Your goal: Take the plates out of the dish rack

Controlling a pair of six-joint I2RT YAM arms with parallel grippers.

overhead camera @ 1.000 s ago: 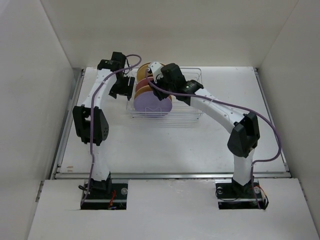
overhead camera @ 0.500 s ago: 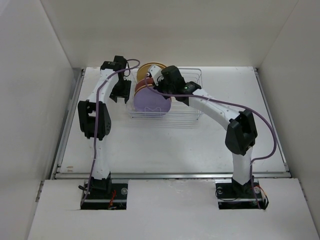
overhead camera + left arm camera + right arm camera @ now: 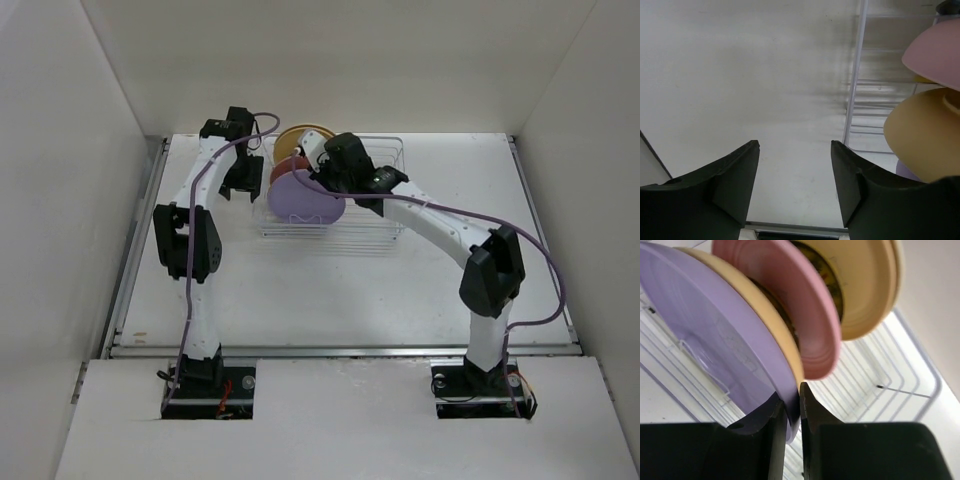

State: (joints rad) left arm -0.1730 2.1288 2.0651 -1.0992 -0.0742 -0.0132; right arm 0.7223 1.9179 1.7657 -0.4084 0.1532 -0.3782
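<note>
A: What is changing since 1 second ago?

B: The lavender plate (image 3: 305, 203) is showing its near edge drawn back a little toward the far side, and the right arm's elbow is sitting slightly further right.

A: What is the right gripper (image 3: 792, 410) doing?

B: It is pinching the lavender plate's rim. In the right wrist view its 2 dark fingers (image 3: 772, 422) are pressing on either face of the rim, with only the plate's thickness between them.

A: And the left gripper (image 3: 795, 170)?

B: It is hanging spread and holding nothing, over bare table (image 3: 350, 290) just left of the dish rack (image 3: 370, 240), beside its left wall.

A: Where is the rack standing?

B: At the far side of the table, a little left of centre.

A: And the plates?

B: All are standing on edge at the rack's left end. The lavender one is nearest. Behind it a pale orange plate (image 3: 771, 320) is leaning close, then a pink plate (image 3: 790, 305), then a dark plate (image 3: 827, 277) mostly hidden, and a cream plate (image 3: 865, 285) is standing farthest.
</note>
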